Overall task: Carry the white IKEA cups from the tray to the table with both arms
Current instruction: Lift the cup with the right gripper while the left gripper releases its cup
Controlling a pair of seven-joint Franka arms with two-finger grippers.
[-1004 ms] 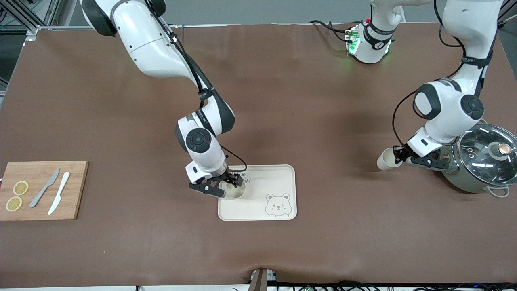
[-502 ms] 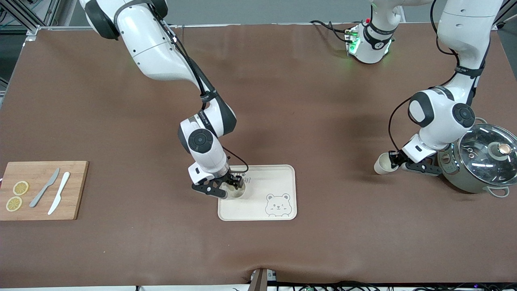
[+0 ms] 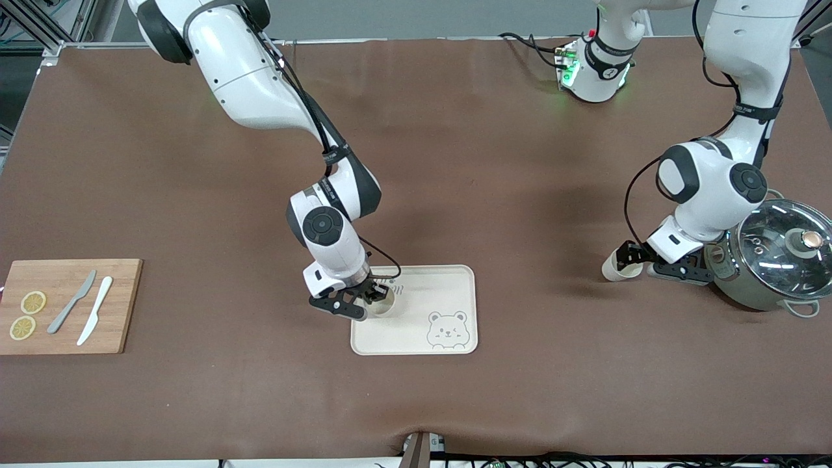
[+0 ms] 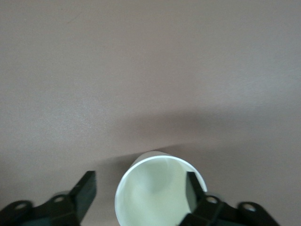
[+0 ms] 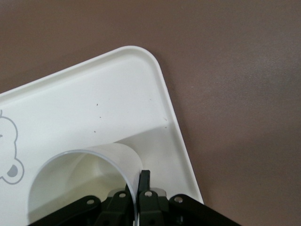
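One white cup (image 3: 383,307) stands on the bear-printed tray (image 3: 448,286), at the tray's corner toward the right arm's end. My right gripper (image 3: 375,296) is shut on its rim, one finger inside and one outside; the right wrist view shows the gripper (image 5: 137,181) pinching the cup's wall (image 5: 75,179). The other white cup (image 3: 611,272) stands upright on the table beside the grey pot. My left gripper (image 3: 625,259) is open over it. In the left wrist view the left gripper (image 4: 139,186) has one finger inside the cup's rim (image 4: 155,197) and the other apart from its wall.
A grey pot with a glass lid (image 3: 777,260) stands close beside my left gripper at the left arm's end. A wooden cutting board (image 3: 71,325) with two knives and lemon slices lies at the right arm's end. The tray's bear print (image 3: 447,328) is uncovered.
My left gripper has lowered the tilted cup onto the table, upright, and its fingers now stand apart. My right gripper has barely moved on the tray.
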